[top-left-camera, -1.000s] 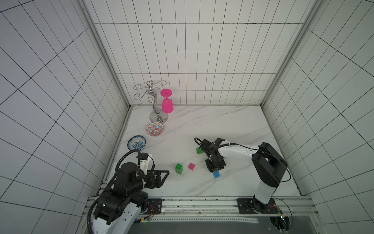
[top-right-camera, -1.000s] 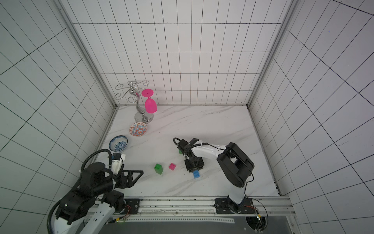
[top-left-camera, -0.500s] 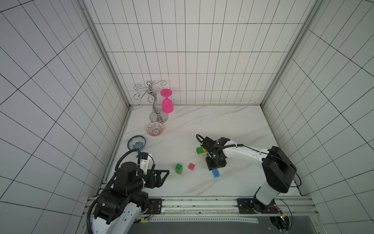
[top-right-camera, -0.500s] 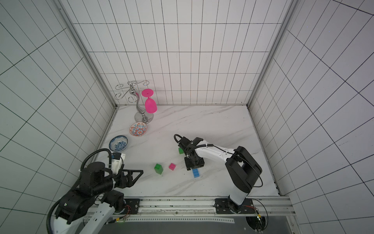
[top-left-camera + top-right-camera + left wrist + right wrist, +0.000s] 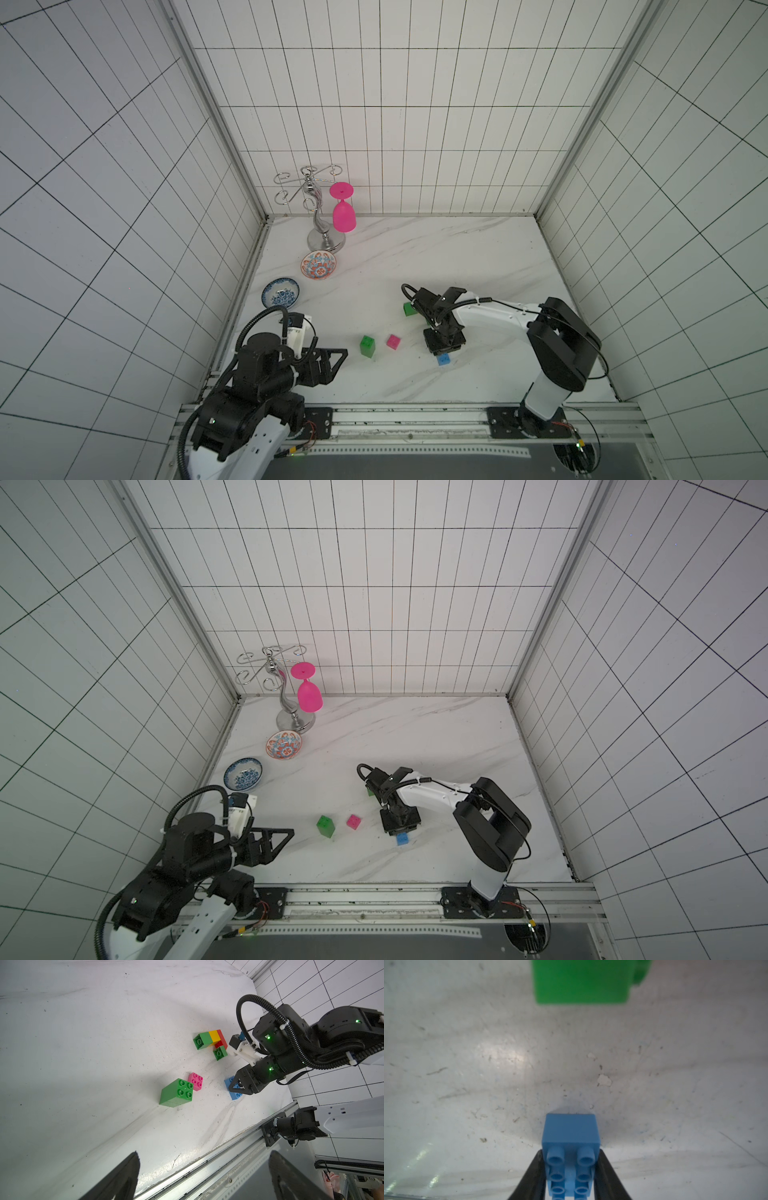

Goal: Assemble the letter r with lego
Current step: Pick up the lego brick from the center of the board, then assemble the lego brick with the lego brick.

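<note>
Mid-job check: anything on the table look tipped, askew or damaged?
Only the partial build stands out: it lies on its side, hollow undersides showing, while the pink brick and green stack sit studs up. The right end effector grips the blue brick squarely.

The blue brick (image 5: pixel 571 1136) is blue all over, studs too. Lower centre in both top views are a green block (image 5: pixel 367 345) and a pink cube (image 5: pixel 392 341). One joined row runs green cube (image 5: pixel 202 1040), yellow cube (image 5: pixel 214 1035), red brick (image 5: pixel 222 1039), with a second green cube (image 5: pixel 219 1054). Left of centre: a pink glass (image 5: pixel 343 214), a silver rack (image 5: pixel 318 220), an orange-and-blue floral bowl (image 5: pixel 318 266) and a blue-on-white patterned bowl (image 5: pixel 286 296). The table (image 5: pixel 436 249) is white marble, grey-veined.
</note>
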You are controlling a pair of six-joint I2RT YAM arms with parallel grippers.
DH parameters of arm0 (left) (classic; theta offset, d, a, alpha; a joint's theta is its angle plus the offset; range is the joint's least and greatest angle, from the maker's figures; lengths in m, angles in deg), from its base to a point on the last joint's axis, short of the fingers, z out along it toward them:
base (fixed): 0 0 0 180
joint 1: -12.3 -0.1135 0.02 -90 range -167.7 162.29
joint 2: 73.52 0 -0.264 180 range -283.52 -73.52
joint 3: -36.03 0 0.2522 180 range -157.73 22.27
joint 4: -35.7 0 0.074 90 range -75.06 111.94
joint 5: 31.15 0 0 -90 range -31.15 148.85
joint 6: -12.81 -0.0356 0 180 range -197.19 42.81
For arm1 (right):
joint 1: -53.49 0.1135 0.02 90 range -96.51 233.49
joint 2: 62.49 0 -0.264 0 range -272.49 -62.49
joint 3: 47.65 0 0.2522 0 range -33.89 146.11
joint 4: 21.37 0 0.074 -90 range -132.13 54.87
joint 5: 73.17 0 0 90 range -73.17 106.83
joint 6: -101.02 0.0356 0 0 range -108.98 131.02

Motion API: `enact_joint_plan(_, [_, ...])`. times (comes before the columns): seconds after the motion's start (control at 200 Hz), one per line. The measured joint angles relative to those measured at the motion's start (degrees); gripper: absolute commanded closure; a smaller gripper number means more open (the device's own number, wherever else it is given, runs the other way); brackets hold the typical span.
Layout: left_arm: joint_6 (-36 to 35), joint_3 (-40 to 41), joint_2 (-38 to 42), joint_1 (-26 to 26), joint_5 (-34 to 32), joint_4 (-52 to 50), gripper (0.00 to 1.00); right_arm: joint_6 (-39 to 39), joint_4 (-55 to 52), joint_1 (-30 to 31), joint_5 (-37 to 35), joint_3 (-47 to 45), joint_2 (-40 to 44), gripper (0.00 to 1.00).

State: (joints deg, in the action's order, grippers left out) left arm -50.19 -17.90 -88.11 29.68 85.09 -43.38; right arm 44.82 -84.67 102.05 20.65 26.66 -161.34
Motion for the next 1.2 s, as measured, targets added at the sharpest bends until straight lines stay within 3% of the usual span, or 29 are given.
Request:
enact_joint_plan(0.08, [0.0, 0.0, 0.0, 0.0, 0.0, 0.0, 0.03, 0.0, 0.0, 0.0, 0.1, 0.0, 0.0, 0.79])
enact_joint_plan(0.15, [0.0, 0.0, 0.0, 0.0, 0.0, 0.0, 0.03, 0.0, 0.0, 0.0, 0.1, 0.0, 0.0, 1.0])
enact_joint_plan(0.435, [0.0, 0.0, -0.2, 0.0, 0.0, 1.0, 0.03, -0.4, -3.3, 0.3, -0.7, 1.4, 3.3, 1.0])
enact_joint_plan(0.64, [0.5, 0.0, -1.3, 0.0, -0.1, 3.9, 0.03, 1.3, -5.0, 0.3, -2.0, 14.2, 6.3, 1.0])
enact_joint_plan(0.75, [0.7, 0.0, -1.4, 0.0, -0.5, 4.9, 0.03, 4.8, -2.5, 0.2, -2.4, 16.5, 6.0, 1.0])
enact_joint_plan(0.974, [-0.4, -2.1, -2.2, 0.0, -2.8, 5.7, 0.03, 12.8, -0.6, 1.0, -2.9, 20.1, -1.3, 1.0])
enact_joint_plan(1.204, [-3.6, -3.3, -8.1, 0.0, -4.3, 8.0, 0.03, 19.3, -0.1, 4.4, -3.2, 25.1, -8.3, 1.0])
